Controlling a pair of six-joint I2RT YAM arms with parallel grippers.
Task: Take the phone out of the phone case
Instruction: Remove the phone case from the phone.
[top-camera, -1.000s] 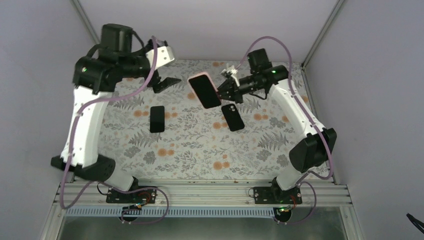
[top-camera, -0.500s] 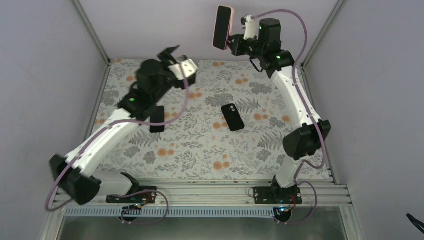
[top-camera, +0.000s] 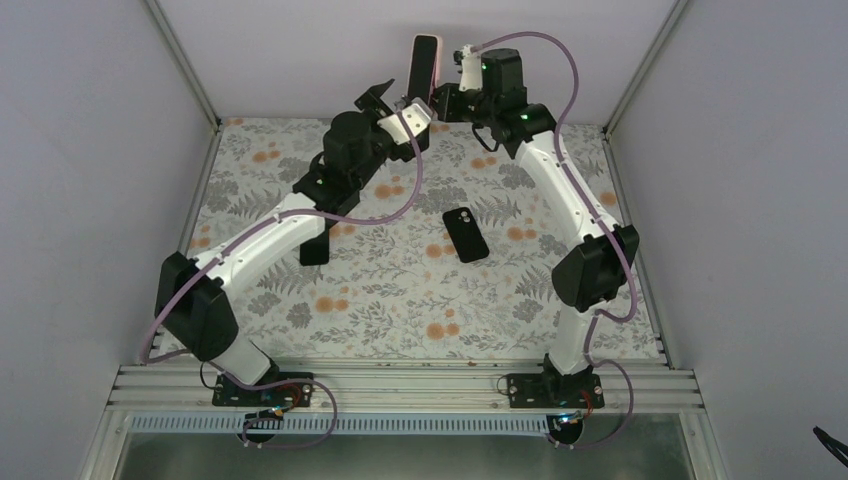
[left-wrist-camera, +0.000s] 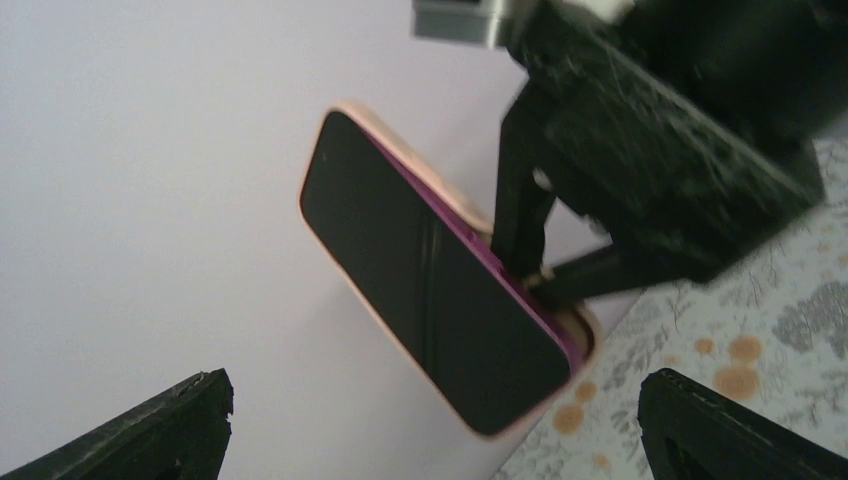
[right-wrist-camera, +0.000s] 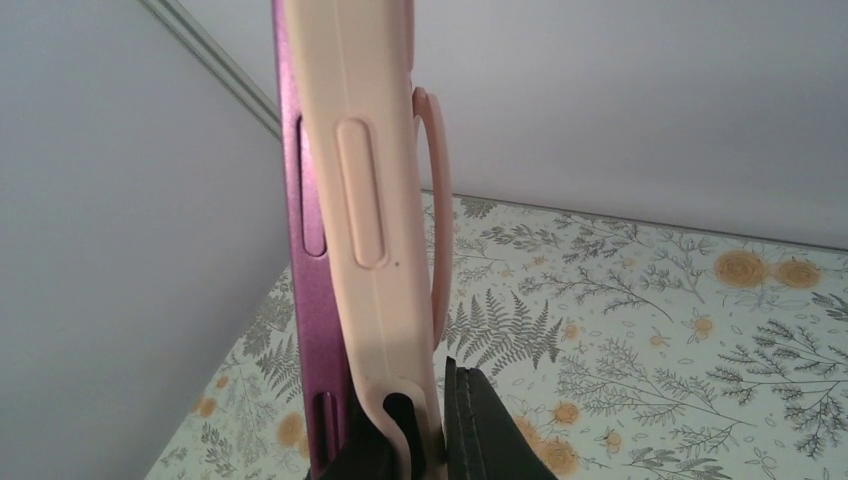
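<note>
Right gripper (top-camera: 449, 98): clenched on one end of the pink phone case (top-camera: 424, 60), which it holds edge-up in the air over the far edge of the table (top-camera: 400, 300), close to the back wall. Phone (left-wrist-camera: 430, 300): dark screen, purple frame, sits in the case. Left gripper (top-camera: 397, 103): fingers spread wide, grasping nothing, just left of the case, facing the screen. Table, floral cover: black handset (top-camera: 466, 234), lenses up, at centre; black slab (top-camera: 313, 250) further left, partly hidden under the left arm.

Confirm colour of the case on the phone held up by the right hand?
Pale pink case, over a purple phone; clearest in the right wrist view.
</note>
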